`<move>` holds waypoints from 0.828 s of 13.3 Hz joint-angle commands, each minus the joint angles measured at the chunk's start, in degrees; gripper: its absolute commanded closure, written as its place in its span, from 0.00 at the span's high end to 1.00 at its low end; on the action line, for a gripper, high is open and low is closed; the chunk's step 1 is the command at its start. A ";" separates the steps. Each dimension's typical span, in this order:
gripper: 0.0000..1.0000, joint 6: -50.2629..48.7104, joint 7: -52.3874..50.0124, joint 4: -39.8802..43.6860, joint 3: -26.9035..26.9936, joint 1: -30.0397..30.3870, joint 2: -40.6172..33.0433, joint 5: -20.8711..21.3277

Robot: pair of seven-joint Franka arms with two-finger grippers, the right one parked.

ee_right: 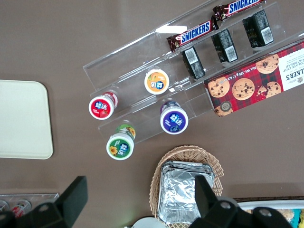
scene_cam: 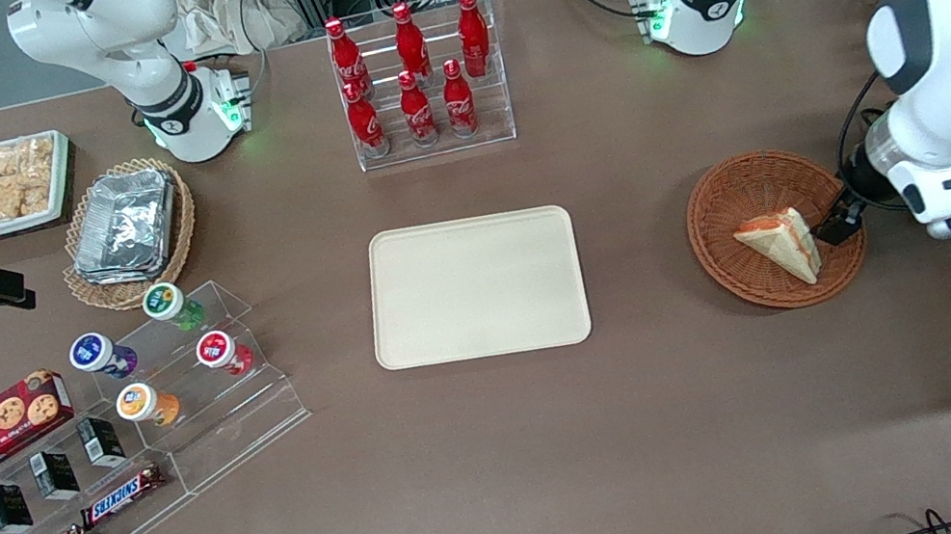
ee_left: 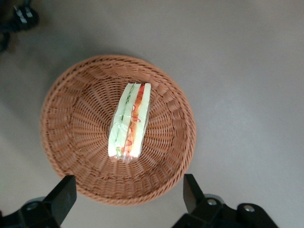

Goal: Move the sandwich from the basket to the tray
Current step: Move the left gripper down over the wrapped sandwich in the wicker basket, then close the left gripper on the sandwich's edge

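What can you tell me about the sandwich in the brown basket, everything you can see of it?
The sandwich is a triangular wedge of pale white bread, apparently in clear wrap, with green and orange-red filling along its cut edge. It rests on the woven bottom of the round reddish-brown wicker basket, near the middle, filling edge up toward the wrist camera. Nothing but the basket touches it. The gripper hangs open above the basket's rim, fingers spread wide and clear of the bread.

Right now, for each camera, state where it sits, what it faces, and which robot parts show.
Front view: high over the table, looking down; tray central, both arms visible, hand open over the basket.
Left wrist view: looks down past its fingers at the sandwich; shares it with front.
Right wrist view: faces yogurt cups, own fingers showing.
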 commanded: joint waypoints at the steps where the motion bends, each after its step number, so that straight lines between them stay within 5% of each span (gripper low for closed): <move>1: 1.00 9.21 -2.85 -8.46 0.06 0.05 -1.45 0.00; 11: 1.00 20.64 -2.85 -15.41 0.15 0.22 1.28 0.18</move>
